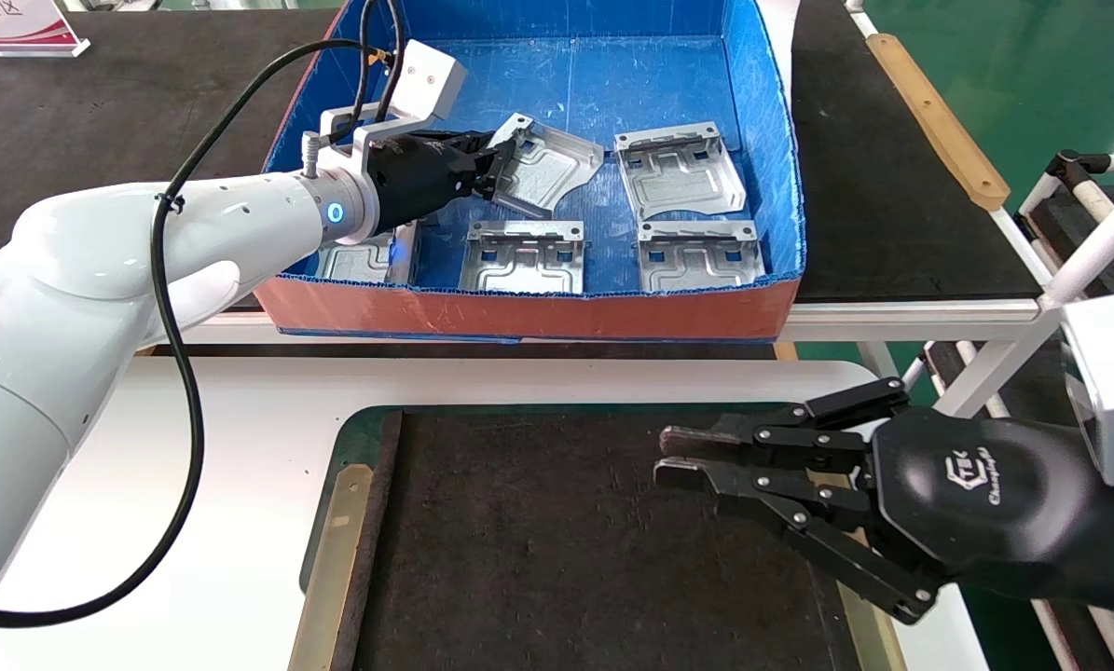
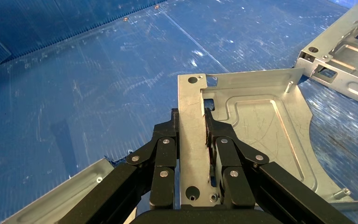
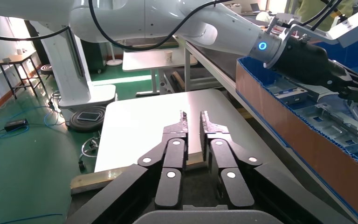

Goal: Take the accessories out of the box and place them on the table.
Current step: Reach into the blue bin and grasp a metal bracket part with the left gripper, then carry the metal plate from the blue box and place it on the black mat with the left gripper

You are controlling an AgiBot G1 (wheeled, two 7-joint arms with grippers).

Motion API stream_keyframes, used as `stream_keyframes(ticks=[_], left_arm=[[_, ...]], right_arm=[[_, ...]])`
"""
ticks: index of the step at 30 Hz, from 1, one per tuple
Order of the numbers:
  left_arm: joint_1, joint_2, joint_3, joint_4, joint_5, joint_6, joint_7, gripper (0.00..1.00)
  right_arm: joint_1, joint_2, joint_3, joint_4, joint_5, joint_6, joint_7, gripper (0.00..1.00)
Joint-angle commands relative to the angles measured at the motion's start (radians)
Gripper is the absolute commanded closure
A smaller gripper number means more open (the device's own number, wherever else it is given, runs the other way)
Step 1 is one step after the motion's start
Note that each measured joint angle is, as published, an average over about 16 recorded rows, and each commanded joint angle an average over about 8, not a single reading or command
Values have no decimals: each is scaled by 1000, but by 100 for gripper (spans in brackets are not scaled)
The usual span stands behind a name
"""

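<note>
- Box (image 1: pixel 762 140) on bench behind counter (image 1: pixel 240 419); five brackets flat inside, sixth tilted up.
- Right hand (image 1: pixel 673 457) idle over counter mat, fingers slightly apart, empty.
- Left hand (image 2: pixel 192 122) clamped on tilted bracket (image 2: pixel 261 121) edge flange.
- Bracket prob. light, stiff, slick sheet metal w/ sharp edges; flange = best hold.

My left arm (image 1: pixel 100 252): glossy white shell, black cable (image 1: pixel 179 391) cinched by a tie, blue ring light at the wrist, silver collar, white camera box. My left gripper (image 1: pixel 502 168): black linkage fingers with silver pivot screws. My right gripper (image 1: pixel 673 458): the same black linkage, its rounded housing bearing a white logo.
</note>
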Motion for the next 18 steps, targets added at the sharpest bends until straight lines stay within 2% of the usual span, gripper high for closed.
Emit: stream_keyframes(ticks=[1,4,12,18], left_arm=[[3,-6,2,-7,-2,2,-3,100],[4,-13,4,-20,-6,-6,-10,100],[2,-47,-9,-86,-27,-2,11,100],[18,-104,-38,-176,-65,51,65,100]], right_arm=[[0,0,0,0,0,0,0,100],[0,0,0,0,0,0,0,98],[0,0,0,0,0,0,0,0],[0,0,0,0,0,0,0,0]])
